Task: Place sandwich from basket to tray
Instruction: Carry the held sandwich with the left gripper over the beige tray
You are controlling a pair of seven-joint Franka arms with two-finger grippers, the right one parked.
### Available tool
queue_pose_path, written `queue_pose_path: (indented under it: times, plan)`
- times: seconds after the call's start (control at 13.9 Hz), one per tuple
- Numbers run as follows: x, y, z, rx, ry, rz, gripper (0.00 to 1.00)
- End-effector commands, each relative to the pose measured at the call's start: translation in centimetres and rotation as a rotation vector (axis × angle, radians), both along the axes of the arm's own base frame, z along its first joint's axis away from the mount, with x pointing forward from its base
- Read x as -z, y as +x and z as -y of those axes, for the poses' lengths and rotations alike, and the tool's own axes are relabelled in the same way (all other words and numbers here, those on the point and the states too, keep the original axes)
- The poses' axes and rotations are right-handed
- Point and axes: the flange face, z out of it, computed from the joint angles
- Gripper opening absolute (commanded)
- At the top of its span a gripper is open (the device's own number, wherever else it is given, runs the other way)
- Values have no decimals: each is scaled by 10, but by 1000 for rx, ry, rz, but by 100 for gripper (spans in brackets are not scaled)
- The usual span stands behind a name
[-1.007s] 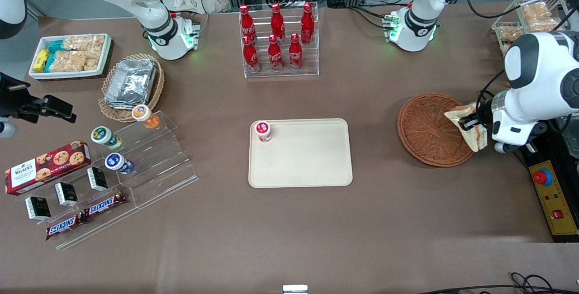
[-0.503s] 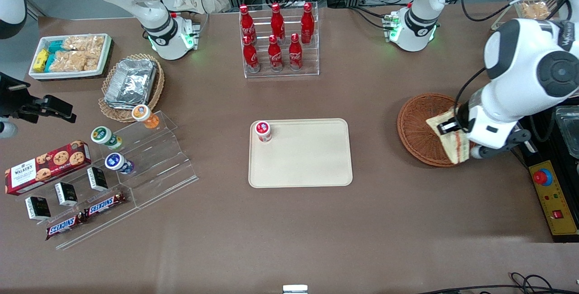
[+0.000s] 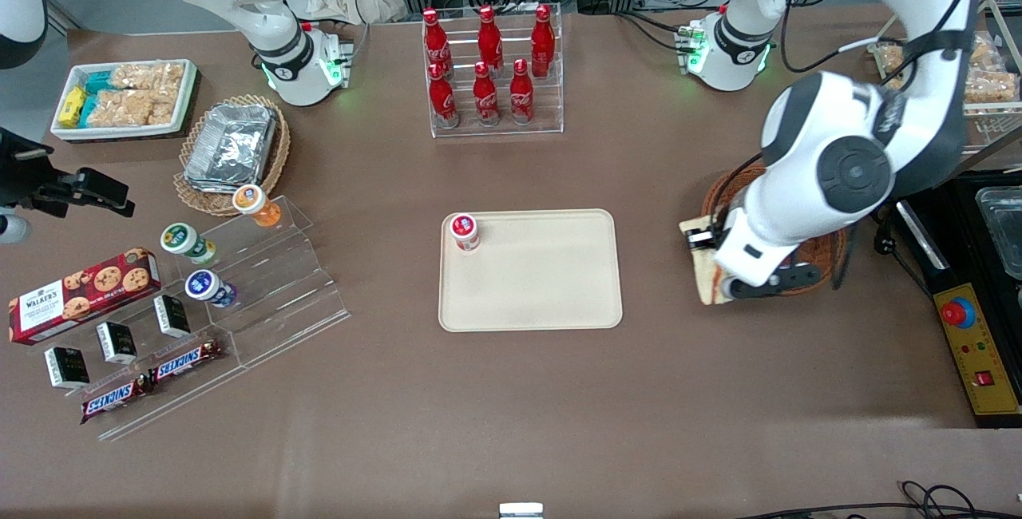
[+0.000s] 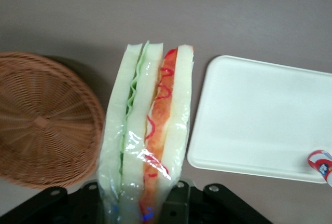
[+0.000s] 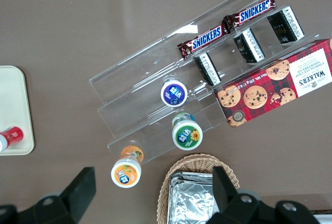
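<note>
At the right of the front view, between the tray (image 3: 530,270) and the basket (image 3: 826,255), the left arm's gripper (image 3: 703,241) holds the sandwich (image 3: 701,273) above the brown tabletop (image 3: 511,407). The jaws are closed on the sandwich: in the left wrist view, the two dark fingers (image 4: 179,203) press against its outer bread faces at the near end, and the rest of the wedge projects away from the gripper (image 4: 141,209). The sandwich (image 4: 148,130) stands on edge in clear wrap, with green filling in one seam and red filling in the other. In the front view only its pale edge shows beside the arm's white housing, just past the basket's rim on the tray's side and apart from the tray. The basket (image 4: 44,120), reddish-brown wicker, shows nothing inside in the wrist view. The tray (image 4: 259,115), cream and low-rimmed, lies at the centre of the front view. It carries one small red-capped bottle (image 3: 465,231) in the corner toward the parked arm's end, farther from the front camera. A clear rack of red bottles (image 3: 491,64) stands at the upper centre of the front view, farther from the front camera than the tray.
</note>
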Motion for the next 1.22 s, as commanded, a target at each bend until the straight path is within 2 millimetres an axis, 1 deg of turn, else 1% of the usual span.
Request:
queue_pose_path:
  times: [0.0, 0.14, 0.29, 0.43, 0.58, 0.86, 1.01, 1.15]
  plan:
    - [20, 9, 37, 40, -4, -1, 37]
    - [38, 8, 54, 59, -4, 0, 37]
    - [56, 5, 71, 40, 6, 0, 37]
    - [83, 0, 91, 41, 60, 4, 37]
    - [107, -9, 114, 29, 62, 1, 37]
    - [146, -15, 128, 24, 77, -35, 37]
    - [166, -16, 128, 28, 81, -63, 40]
    - [179, -17, 129, 37, 78, -78, 40]
